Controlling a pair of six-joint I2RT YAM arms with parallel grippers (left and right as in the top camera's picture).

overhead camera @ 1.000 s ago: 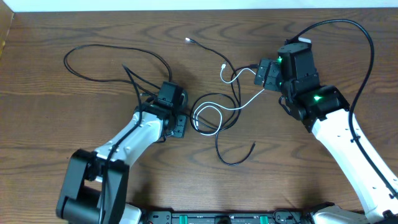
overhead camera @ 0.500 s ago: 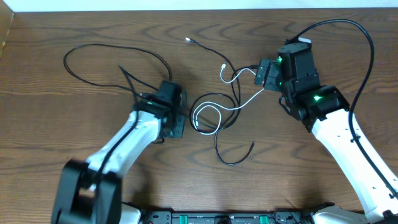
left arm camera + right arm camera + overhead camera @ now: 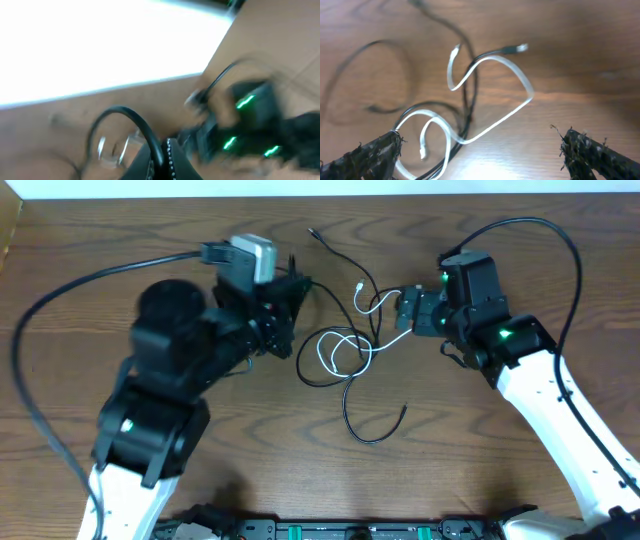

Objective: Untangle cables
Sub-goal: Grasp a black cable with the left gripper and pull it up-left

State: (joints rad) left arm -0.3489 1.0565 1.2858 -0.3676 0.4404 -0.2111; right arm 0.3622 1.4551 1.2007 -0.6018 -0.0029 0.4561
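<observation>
left tool (image 3: pixel 161 151) blurred, clamped on black cable (image 3: pixel 120 109), tips in view

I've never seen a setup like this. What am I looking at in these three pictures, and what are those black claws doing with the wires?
These are two robot arms at a wooden table, each ending in a two-finger gripper. The wide picture looks down from above. The other two come from small cameras on each wrist. On the table lie a looped white cable and a black cable, tangled together. The left gripper is shut and, in its blurry wrist view, seems to pinch a second black cable. The right gripper is open beside the tangle, holding nothing.
</observation>
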